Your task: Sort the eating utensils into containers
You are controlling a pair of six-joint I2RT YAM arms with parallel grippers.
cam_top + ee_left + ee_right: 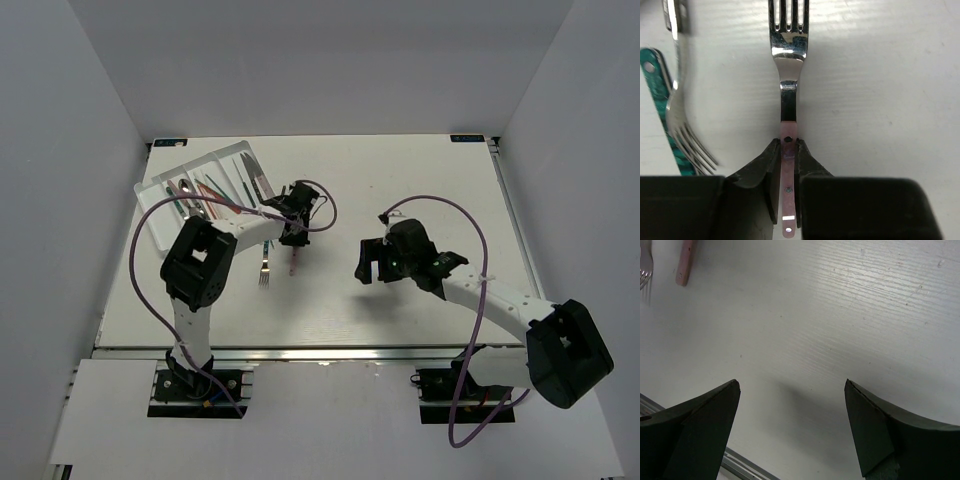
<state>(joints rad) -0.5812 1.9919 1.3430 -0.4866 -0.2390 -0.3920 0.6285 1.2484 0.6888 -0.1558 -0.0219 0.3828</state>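
**Left gripper clamped on pink fork handle, right gripper spread over bare table**

The white tray [155,205] sits at the table's [400,180] far left corner, with several utensils [205,190] lying in its long compartments. The left arm rises from its base, folds at the elbow just in front of the tray, and reaches out past the tray's right end. There the left gripper [294,232] points down at the table.

Its wrist view gives what the overhead cannot. Both fingers [765,165] press against the pink handle of a fork [788,100], so the grip is closed on it. The tines point away from the camera. To one side lie a second fork [690,142] and a teal handle [657,85] that touch or overlap.

From above, that second fork [264,272] lies right of the tray's near end.

The right arm, well right of the tray, bends back toward it. The right gripper [372,268] is held low, jaws spread wide and holding nothing. Its wrist view shows bare tabletop between the fingertips [735,385].
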